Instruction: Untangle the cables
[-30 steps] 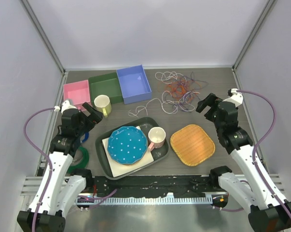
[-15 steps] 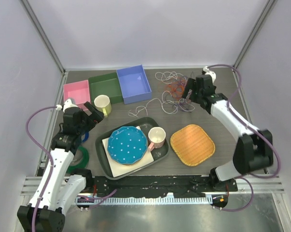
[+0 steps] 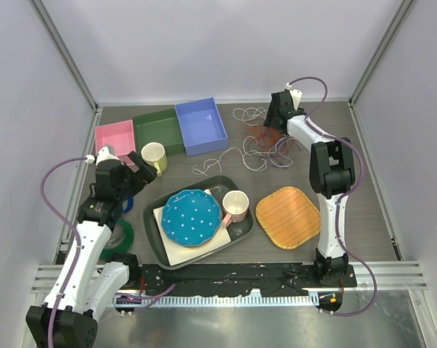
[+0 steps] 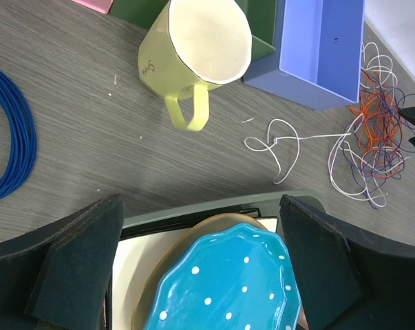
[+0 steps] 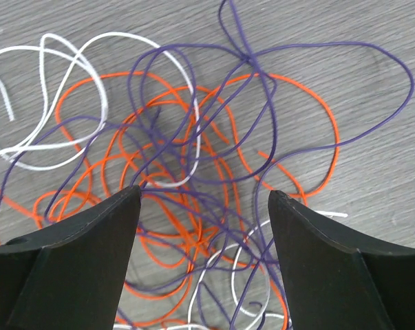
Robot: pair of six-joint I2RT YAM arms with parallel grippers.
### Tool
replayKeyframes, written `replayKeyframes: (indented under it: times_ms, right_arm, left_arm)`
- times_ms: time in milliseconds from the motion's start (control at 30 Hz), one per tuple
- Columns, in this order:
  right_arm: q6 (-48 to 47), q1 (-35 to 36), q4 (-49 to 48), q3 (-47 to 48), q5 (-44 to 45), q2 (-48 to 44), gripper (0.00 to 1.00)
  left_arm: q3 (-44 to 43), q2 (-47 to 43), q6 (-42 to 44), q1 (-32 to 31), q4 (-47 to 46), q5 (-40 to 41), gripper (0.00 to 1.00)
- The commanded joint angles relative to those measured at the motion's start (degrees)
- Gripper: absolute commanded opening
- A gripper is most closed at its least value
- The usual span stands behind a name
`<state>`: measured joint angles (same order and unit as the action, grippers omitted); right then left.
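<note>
The cables (image 3: pixel 265 138) lie in a tangled heap of white, orange and dark purple loops at the back of the table, right of the blue box. One white strand (image 3: pixel 217 163) trails left toward the tray. My right gripper (image 3: pixel 276 125) hangs open right over the heap; in the right wrist view its gripper (image 5: pixel 204 206) has orange (image 5: pixel 214 172) and purple (image 5: pixel 276 103) loops between the jaws, holding none. My left gripper (image 3: pixel 136 168) is open and empty at the left, above the tray's edge; its wrist view shows the heap (image 4: pixel 376 130) far off.
A yellow mug (image 3: pixel 154 156) stands by pink (image 3: pixel 115 138), green (image 3: pixel 157 129) and blue (image 3: pixel 201 125) boxes. A dark tray (image 3: pixel 243 230) carries a dotted blue plate (image 3: pixel 191 217) and a pink cup (image 3: pixel 235 205). An orange woven mat (image 3: pixel 289 217) lies right. Blue and green rings (image 3: pixel 124 233) lie left.
My right arm has stretched forward and left, from beside the mat to over the cable heap. My left arm has barely moved.
</note>
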<state>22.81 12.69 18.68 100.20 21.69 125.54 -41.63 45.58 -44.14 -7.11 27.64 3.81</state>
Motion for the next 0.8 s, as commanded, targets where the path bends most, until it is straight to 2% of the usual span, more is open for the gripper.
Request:
replayKeyframes:
  times_ms: [0,133,200,233,300,333,400,467,567,600,700,767]
  right_arm:
    - [0.7,-1.3,1.1,5.4,5.2,1.2,0.8]
    - [1.0,-2.7,-1.3,5.7,1.5,3.1,0.79]
    - [0.7,-3.3,-1.3,7.4,0.4,4.6,0.75]
    - [0.2,-3.7,-1.4,7.8,-0.3,5.0,0.6]
    - [-0.3,-4.2,-2.1,7.9,-2.2,4.5,0.4]
    - [-0.6,-4.3,-2.8,7.5,-2.7,4.1,0.26]
    - [-2.5,-4.8,-5.2,5.8,-5.3,2.6,0.17]
    - [-3.8,-5.0,-6.2,4.4,-8.1,-0.6,0.01]
    - [-5.4,-5.2,-11.2,-2.4,-14.6,-8.3,0.01]
    - [-6.2,-5.1,-15.1,-7.3,-18.1,-11.0,0.01]
    - [-6.9,-5.1,-22.9,-16.1,-20.9,-20.6,0.01]
    - [-6.7,-5.2,-24.2,-18.4,-23.4,-25.7,0.01]
  left_arm:
    - [-0.6,0.2,2.0,-0.1,-2.6,-1.5,1.0]
    - [-2.6,1.6,3.1,-0.1,-6.4,-7.4,1.0]
    - [-4.0,3.3,3.1,-0.3,-9.8,-10.7,1.0]
    - [-5.7,5.8,3.1,-0.4,-11.1,-14.1,1.0]
    - [-8.0,9.2,3.5,-2.5,-14.4,-15.6,1.0]
    - [-10.8,12.8,4.3,-3.5,-15.0,-14.8,1.0]
    - [-14.6,17.8,5.8,-7.4,-15.6,-13.9,1.0]
    - [-20.2,25.5,7.6,-10.3,-16.1,-16.1,1.0]
    - [-27.9,35.7,8.6,-12.9,-17.8,-21.5,1.0]
    - [-30.2,38.5,8.9,-13.5,-17.7,-23.4,1.0]
    - [-39.1,47.2,11.3,-16.3,-16.7,-28.2,1.0]
    - [-43.4,50.8,13.0,-19.2,-14.8,-29.4,1.0]
